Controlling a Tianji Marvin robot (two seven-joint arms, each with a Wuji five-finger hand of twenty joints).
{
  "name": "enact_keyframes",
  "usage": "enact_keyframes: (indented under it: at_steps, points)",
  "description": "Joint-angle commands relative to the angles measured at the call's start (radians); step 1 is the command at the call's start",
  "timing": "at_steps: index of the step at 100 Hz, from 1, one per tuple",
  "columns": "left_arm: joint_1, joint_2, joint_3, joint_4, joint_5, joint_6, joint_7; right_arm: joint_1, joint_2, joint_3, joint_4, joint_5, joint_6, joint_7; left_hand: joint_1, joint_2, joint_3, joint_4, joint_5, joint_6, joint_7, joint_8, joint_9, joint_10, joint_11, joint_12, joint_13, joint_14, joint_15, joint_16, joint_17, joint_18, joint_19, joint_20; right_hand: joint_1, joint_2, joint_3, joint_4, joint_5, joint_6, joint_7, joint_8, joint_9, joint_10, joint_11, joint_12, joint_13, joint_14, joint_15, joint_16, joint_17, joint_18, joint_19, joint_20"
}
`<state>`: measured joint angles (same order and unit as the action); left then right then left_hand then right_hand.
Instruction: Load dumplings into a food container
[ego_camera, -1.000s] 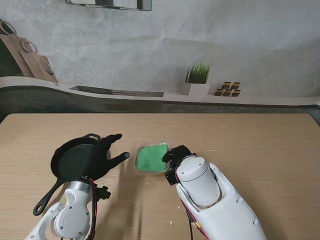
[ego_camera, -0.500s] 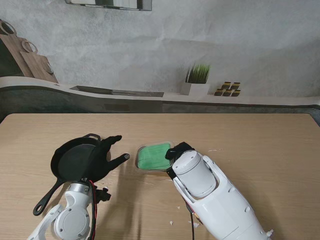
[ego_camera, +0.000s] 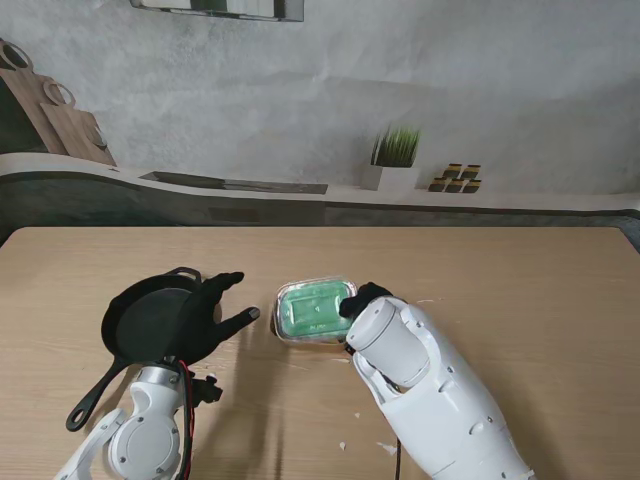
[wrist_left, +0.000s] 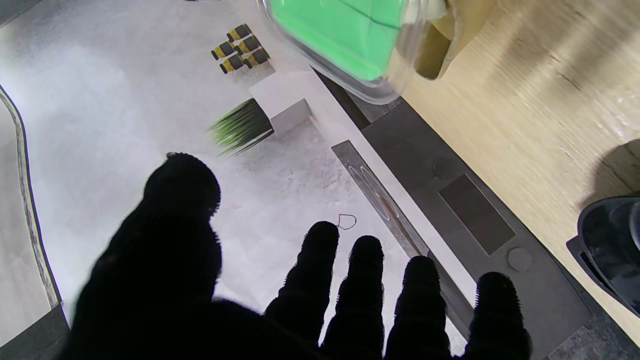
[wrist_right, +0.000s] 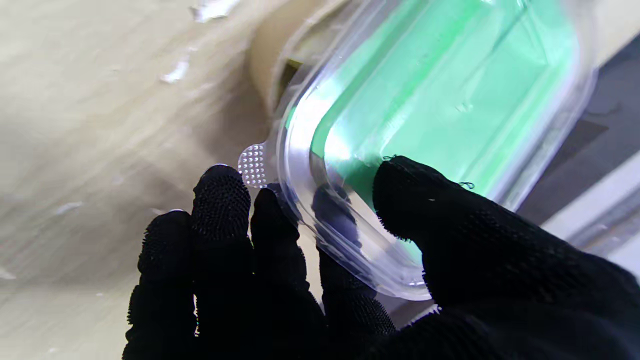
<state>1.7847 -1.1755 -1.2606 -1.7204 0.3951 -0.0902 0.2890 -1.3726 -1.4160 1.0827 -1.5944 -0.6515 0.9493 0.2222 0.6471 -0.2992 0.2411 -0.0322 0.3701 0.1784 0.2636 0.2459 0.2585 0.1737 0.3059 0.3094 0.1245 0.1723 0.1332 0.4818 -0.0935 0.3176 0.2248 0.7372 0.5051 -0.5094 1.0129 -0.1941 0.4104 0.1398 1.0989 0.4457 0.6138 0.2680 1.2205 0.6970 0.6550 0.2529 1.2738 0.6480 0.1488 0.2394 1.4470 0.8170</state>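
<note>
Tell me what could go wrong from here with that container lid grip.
The right hand pinches only one corner of the clear food container lid, thumb inside the rim, so the thin plastic might flex or slip. The left hand hangs open over the black pan, offering no support.

A wooden table (ego_camera: 520, 280) filled the near scene. A black frying pan (ego_camera: 140, 322) sat on its left side, handle pointing nearer and left. Small white scraps (ego_camera: 342, 444) lay on the near tabletop. Beyond the far edge, a potted grass plant (ego_camera: 393, 160) stood on a ledge, yellow-and-black blocks (ego_camera: 456, 178) just right of it, and wooden boards (ego_camera: 50, 115) leaned at far left.
</note>
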Motion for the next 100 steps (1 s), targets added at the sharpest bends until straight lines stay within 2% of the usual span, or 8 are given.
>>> enact_keyframes:
  at_steps: [1, 29, 43, 55, 62, 71, 88, 100]
  points:
    - [0.003, -0.004, 0.002, -0.009, -0.003, 0.005, -0.017, -0.021, -0.029, -0.003, -0.007, -0.004, 0.065, 0.016, -0.001, 0.029, -0.015, 0.027, 0.012, 0.001, -0.021, -0.011, -0.004, -0.021, -0.01, -0.003, 0.009, -0.005, -0.022, 0.007, 0.006, -0.004, -0.028, 0.022, -0.051, 0.028, -0.03, 0.057, -0.058, -0.01, -0.024, 0.064, -0.06, -0.025, 0.01, 0.023, -0.05, 0.025, -0.052, 0.011, -0.037, -0.139, 0.05, 0.076]
    - [0.0, -0.005, 0.004, -0.009, -0.006, 0.008, -0.015, -0.037, -0.073, 0.046, -0.014, -0.17, 0.065, 0.18, 0.001, 0.029, -0.012, 0.027, 0.013, 0.012, -0.026, -0.012, -0.005, -0.021, -0.007, 0.003, 0.015, -0.003, -0.027, 0.017, 0.009, -0.004, -0.025, 0.032, -0.114, 0.093, -0.139, 0.071, -0.253, -0.012, -0.104, -0.013, -0.298, -0.087, -0.064, -0.014, -0.268, -0.05, -0.166, -0.023, -0.167, -0.237, 0.018, 0.066]
    - [-0.001, -0.006, 0.007, -0.005, -0.007, 0.014, -0.012, -0.055, -0.136, 0.093, -0.007, -0.238, 0.066, 0.19, 0.008, 0.027, -0.007, 0.028, 0.017, 0.012, -0.026, -0.012, -0.007, -0.02, -0.007, 0.004, 0.015, -0.003, -0.032, 0.021, 0.007, -0.006, -0.024, 0.036, -0.083, 0.121, -0.159, 0.068, -0.273, -0.007, -0.12, -0.048, -0.324, -0.084, -0.077, -0.064, -0.299, -0.049, -0.177, -0.029, -0.179, -0.243, 0.016, 0.064]
    - [-0.011, 0.007, 0.0, 0.011, 0.066, 0.018, -0.029, -0.058, -0.129, 0.086, -0.011, -0.251, 0.066, 0.187, 0.051, -0.033, 0.067, 0.022, 0.058, -0.07, 0.027, 0.021, -0.013, -0.029, 0.001, 0.009, 0.017, -0.008, -0.038, 0.031, 0.011, -0.007, -0.026, 0.044, -0.102, 0.131, -0.181, 0.067, -0.305, -0.029, -0.124, -0.059, -0.379, -0.113, -0.094, -0.09, -0.359, -0.075, -0.201, -0.039, -0.193, -0.273, 0.013, 0.063]
    - [-0.016, 0.022, -0.008, 0.023, 0.133, 0.016, -0.061, -0.056, -0.107, 0.068, -0.016, -0.222, 0.065, 0.15, 0.048, -0.063, 0.093, 0.019, 0.088, -0.113, 0.054, 0.037, -0.016, -0.035, 0.003, 0.01, 0.013, -0.011, -0.039, 0.034, 0.009, -0.011, -0.029, 0.044, -0.115, 0.137, -0.196, 0.071, -0.326, -0.052, -0.152, -0.086, -0.433, -0.135, -0.095, -0.14, -0.41, -0.1, -0.218, -0.054, -0.192, -0.283, -0.017, 0.037]
    - [-0.022, 0.043, -0.014, 0.033, 0.225, -0.001, -0.104, -0.049, -0.051, 0.026, -0.025, -0.125, 0.065, 0.063, -0.005, -0.091, 0.122, 0.013, 0.067, -0.091, 0.048, 0.038, -0.034, -0.047, 0.004, 0.008, 0.002, -0.02, -0.04, 0.034, 0.001, -0.016, -0.037, 0.039, -0.126, 0.138, -0.203, 0.07, -0.326, -0.083, -0.22, -0.116, -0.465, -0.158, -0.151, -0.216, -0.461, -0.124, -0.233, -0.065, -0.193, -0.287, -0.062, 0.013]
    - [-0.044, 0.073, 0.02, 0.056, 0.396, -0.031, -0.127, 0.03, 0.167, -0.183, -0.047, 0.332, 0.05, -0.298, -0.085, -0.153, 0.105, -0.018, -0.071, -0.009, -0.073, -0.047, -0.078, -0.066, -0.111, -0.062, -0.065, -0.049, -0.068, 0.0, -0.018, -0.027, -0.077, -0.016, -0.128, 0.119, -0.187, 0.069, -0.325, -0.29, -0.244, -0.077, -0.446, -0.217, -0.446, -0.353, -0.538, -0.195, -0.371, -0.14, -0.208, -0.274, -0.325, -0.058]
    - [-0.072, 0.092, 0.067, 0.075, 0.504, -0.034, -0.141, 0.01, 0.204, -0.184, -0.057, 0.274, -0.068, -0.274, -0.112, -0.157, 0.068, -0.026, -0.105, 0.005, -0.107, -0.086, -0.103, -0.066, -0.185, -0.089, -0.097, -0.054, -0.079, -0.025, -0.017, -0.021, -0.089, -0.045, -0.118, 0.086, -0.144, 0.064, -0.303, -0.445, -0.248, -0.05, -0.436, -0.261, -0.578, -0.394, -0.554, -0.232, -0.475, -0.191, -0.217, -0.274, -0.465, -0.041]
